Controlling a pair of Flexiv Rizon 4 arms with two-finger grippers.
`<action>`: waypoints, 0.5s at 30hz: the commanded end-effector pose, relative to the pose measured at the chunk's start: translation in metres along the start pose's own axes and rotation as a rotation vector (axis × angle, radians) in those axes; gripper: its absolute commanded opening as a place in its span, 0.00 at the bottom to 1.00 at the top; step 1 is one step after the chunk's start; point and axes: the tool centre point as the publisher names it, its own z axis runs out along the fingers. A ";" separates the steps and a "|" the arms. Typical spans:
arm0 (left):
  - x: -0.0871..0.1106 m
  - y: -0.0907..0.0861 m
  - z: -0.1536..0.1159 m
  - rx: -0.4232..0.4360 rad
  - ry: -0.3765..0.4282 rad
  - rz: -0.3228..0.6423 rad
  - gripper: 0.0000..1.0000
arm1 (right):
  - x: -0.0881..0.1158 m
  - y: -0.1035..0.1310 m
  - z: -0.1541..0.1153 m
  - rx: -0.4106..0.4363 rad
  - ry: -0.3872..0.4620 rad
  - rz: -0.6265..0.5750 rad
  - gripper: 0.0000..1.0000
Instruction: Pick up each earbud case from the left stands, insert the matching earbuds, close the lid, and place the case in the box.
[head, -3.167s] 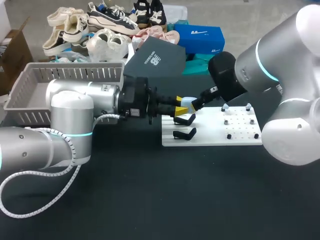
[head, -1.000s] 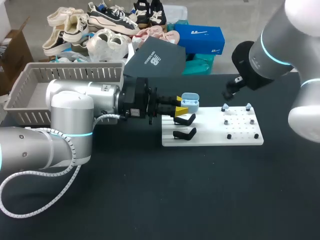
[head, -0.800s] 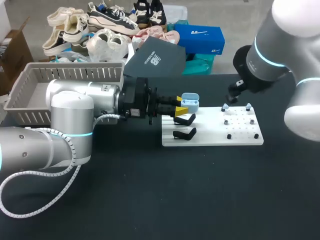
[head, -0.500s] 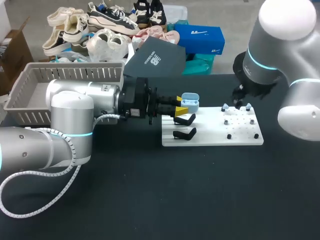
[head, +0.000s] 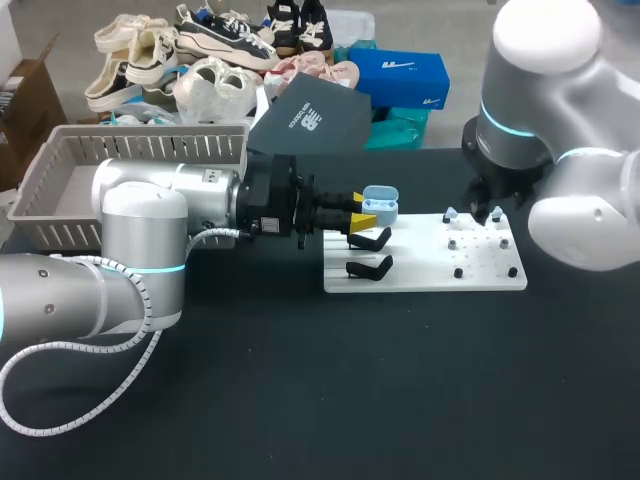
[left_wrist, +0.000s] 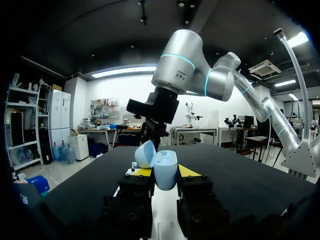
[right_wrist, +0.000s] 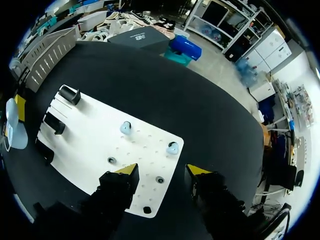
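A plain black table (head: 330, 400) spans the scene.

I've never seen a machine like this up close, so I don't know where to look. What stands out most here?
The left pincer grips a pale blue earbud case, lid open, by the black stands at the white board's left end. Over the board's other end the right pincer hangs open above two pale blue earbuds.

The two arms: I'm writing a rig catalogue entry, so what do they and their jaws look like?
Both the left arm and right arm are rounded silver-grey segments with cyan light rings at joints. A white spiral cable trails from the left one. The jaws are black, blocky, yellow-tipped.
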 end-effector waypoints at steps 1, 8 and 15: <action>0.007 0.001 0.002 -0.001 -0.014 0.001 0.00 | -0.006 -0.002 0.003 0.012 0.043 0.005 0.50; 0.007 0.001 0.002 -0.001 -0.014 0.001 0.00 | -0.007 -0.003 0.007 0.025 0.073 -0.004 0.49; 0.007 0.001 0.002 -0.001 -0.014 0.001 0.00 | -0.009 -0.004 0.015 0.023 0.090 -0.006 0.48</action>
